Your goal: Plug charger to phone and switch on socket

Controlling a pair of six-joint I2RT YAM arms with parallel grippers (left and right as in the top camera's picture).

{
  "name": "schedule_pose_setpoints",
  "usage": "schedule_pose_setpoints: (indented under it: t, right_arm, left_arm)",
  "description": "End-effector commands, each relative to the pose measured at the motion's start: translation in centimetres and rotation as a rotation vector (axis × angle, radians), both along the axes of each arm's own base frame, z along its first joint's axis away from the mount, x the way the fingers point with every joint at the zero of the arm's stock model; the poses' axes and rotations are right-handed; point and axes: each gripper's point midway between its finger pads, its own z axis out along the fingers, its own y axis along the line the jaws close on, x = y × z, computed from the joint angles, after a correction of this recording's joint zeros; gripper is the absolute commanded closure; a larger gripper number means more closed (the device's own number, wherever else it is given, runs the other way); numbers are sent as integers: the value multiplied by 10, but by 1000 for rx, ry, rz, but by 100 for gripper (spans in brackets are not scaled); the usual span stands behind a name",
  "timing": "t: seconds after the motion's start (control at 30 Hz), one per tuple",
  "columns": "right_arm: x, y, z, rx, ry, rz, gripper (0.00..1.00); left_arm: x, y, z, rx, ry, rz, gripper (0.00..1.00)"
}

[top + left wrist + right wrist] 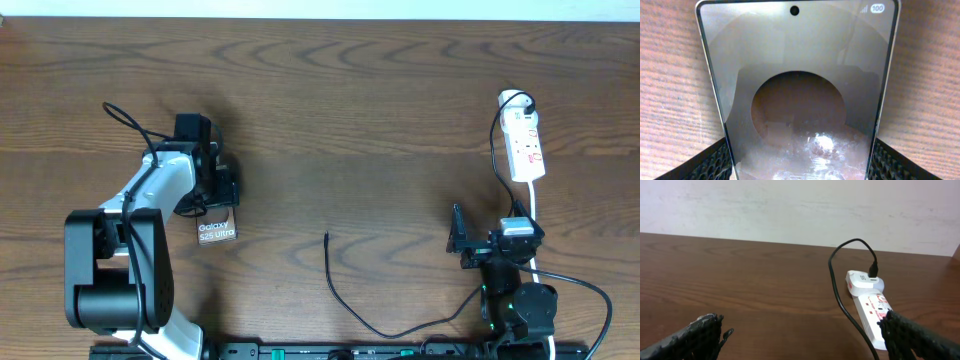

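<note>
The phone lies flat on the left of the table, its "Galaxy S25 Ultra" lettering showing below my left gripper. In the left wrist view the phone fills the frame, and my left gripper is shut on it, both pads against its long edges. The charger's slim plug tip lies loose at mid-table, and its black cable curves toward the front edge. The socket is at the far right. My right gripper stands open just in front of it, holding nothing. The right wrist view shows the socket, the charger cable and my right gripper.
A white adapter with the black cable plugged into it sits at the socket's far end. The socket's white cord runs toward the front edge past the right arm. A pale wall rises behind the table's far edge.
</note>
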Motion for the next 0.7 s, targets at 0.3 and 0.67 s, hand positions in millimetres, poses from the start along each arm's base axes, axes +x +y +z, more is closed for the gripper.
schedule_pose_setpoints:
  t: [0.3,0.67]
  right_arm:
    - [0,-3,0,-12,-1,-14,1]
    - [0,-3,0,-13,-1,-14,1]
  left_arm:
    - [1,1,4,-2,27,4,92]
    - [15,-3,27,-30,-8,2,93]
